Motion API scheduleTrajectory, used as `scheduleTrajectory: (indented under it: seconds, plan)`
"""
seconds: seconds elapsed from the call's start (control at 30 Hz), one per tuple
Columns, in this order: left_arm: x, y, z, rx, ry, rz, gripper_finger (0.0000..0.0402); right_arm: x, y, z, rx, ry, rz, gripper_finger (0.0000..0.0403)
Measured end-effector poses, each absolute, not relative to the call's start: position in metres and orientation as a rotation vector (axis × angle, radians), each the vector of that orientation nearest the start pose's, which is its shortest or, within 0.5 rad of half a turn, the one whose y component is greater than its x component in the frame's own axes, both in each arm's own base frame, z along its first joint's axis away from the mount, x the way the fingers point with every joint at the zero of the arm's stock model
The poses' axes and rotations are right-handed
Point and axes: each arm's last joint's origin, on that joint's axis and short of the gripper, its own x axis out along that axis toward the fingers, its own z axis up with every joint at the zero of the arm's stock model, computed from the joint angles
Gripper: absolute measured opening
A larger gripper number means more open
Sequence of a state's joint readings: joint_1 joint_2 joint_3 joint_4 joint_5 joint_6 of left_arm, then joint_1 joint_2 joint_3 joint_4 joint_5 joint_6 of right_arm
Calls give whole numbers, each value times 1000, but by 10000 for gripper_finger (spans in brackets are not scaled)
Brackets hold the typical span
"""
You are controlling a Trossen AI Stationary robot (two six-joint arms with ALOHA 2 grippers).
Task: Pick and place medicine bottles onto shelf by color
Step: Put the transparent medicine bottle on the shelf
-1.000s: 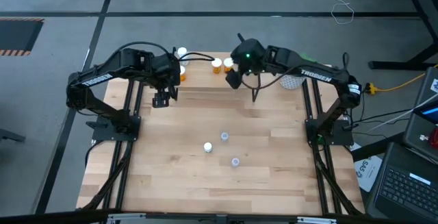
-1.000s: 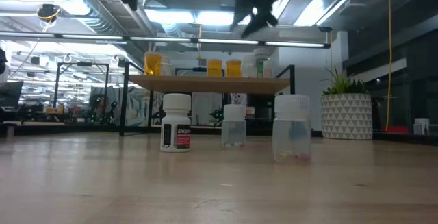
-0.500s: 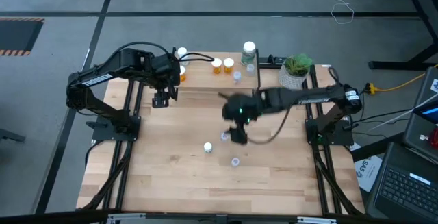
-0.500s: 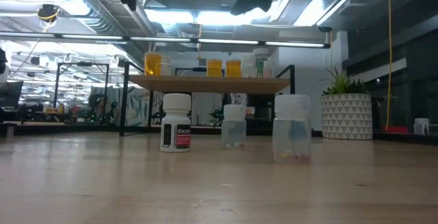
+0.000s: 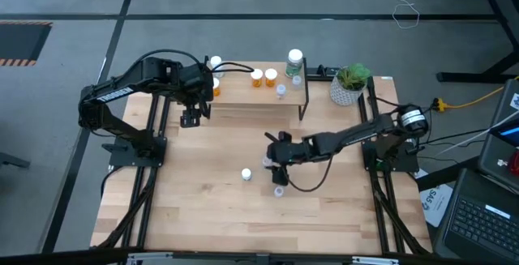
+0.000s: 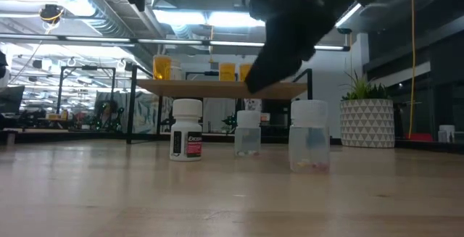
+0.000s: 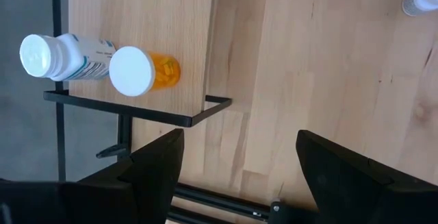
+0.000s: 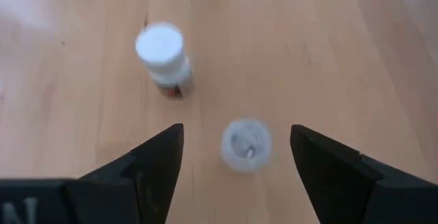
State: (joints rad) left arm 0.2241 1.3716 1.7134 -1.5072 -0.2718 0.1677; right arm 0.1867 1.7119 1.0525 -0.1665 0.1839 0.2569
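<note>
Three bottles stand on their bases on the table: a white one (image 5: 246, 174) (image 8: 161, 54) and two tiny clear ones (image 5: 279, 190) (image 6: 309, 135). My right gripper (image 5: 274, 164) (image 8: 239, 172) is open above the farther clear bottle (image 8: 246, 144), a finger on either side of it, touching nothing. The shelf (image 5: 255, 93) holds orange bottles (image 5: 263, 76), a white one (image 5: 214, 62), a green-label one (image 5: 294, 58) and clear ones (image 5: 281, 89). My left gripper (image 5: 190, 117) (image 7: 236, 176) is open and empty by the shelf's left end.
A white pot with a green plant (image 5: 350, 85) stands at the far right, beside the shelf's right legs. The shelf's black frame (image 7: 198, 118) lies just ahead of my left gripper. Bare tabletop (image 5: 203, 216) lies toward the near edge.
My right gripper has swung from above the shelf toward the table's near edge and come down low over the clear bottles in the middle. It has uncovered the green-label bottle and the plant pot in the high view. The bottles have not moved.
</note>
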Motion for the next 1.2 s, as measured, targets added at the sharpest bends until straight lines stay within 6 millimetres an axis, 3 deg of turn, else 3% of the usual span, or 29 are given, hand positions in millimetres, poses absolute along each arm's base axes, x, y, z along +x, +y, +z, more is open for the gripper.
scheduleTrajectory:
  seconds: [0.37, 0.7, 0.87, 1.07, 1.2]
  plan:
    - [209, 56, 413, 173, 1206, 340, 279, 365, 62, 173, 21, 845, -110, 270]
    - [210, 56, 413, 174, 1206, 339, 279, 368, 61, 154, 10, 894, -128, 267]
    - [210, 56, 413, 173, 1206, 339, 279, 368, 60, 155, -2, 889, -156, 230]
    - [210, 56, 413, 171, 1205, 340, 279, 367, 59, 155, 24, 922, -200, 141]
    - [210, 56, 413, 166, 1204, 344, 279, 376, 57, 173, -26, 917, -232, 139]
